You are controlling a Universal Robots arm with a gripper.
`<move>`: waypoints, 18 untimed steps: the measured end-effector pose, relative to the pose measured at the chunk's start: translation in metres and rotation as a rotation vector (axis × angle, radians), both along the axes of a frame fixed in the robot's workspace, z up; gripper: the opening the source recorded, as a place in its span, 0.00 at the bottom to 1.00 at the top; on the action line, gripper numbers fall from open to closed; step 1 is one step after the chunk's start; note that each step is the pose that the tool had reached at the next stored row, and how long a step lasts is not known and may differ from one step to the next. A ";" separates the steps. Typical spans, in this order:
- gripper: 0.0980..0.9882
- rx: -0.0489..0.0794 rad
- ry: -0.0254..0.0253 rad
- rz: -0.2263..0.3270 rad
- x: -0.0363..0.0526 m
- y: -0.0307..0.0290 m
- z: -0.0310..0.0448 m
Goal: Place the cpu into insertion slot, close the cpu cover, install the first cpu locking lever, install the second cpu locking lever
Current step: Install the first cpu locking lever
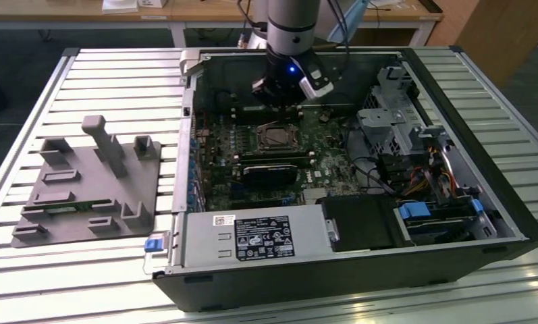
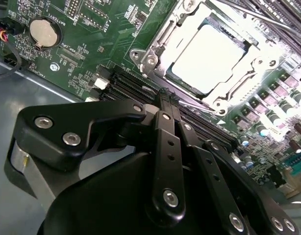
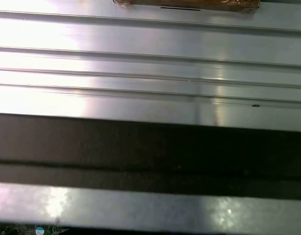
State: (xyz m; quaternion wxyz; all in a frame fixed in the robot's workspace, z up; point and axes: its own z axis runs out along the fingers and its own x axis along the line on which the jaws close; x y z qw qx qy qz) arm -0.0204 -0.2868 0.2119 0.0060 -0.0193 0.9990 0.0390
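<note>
The cpu (image 2: 209, 58) sits socketed just beyond the fingers (image 2: 163, 105); fingers pressed together.

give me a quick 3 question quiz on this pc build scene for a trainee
1. True or false: the cpu sits inside the case.
2. In the exterior view, the grey fixture stands: A) on the view's left of the case, B) on the view's right of the case, C) inside the case.
3. In the second wrist view, what silvery part frames the cpu?

Key: 1 true. 2 A. 3 the cover.
</note>
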 end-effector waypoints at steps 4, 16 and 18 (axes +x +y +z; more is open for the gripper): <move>0.01 0.000 0.0001 0.000 0.0018 0.0000 -0.0028; 0.01 0.000 0.0001 0.000 0.0045 0.0000 -0.0116; 0.01 -0.001 0.0002 0.000 0.0045 0.0000 -0.0116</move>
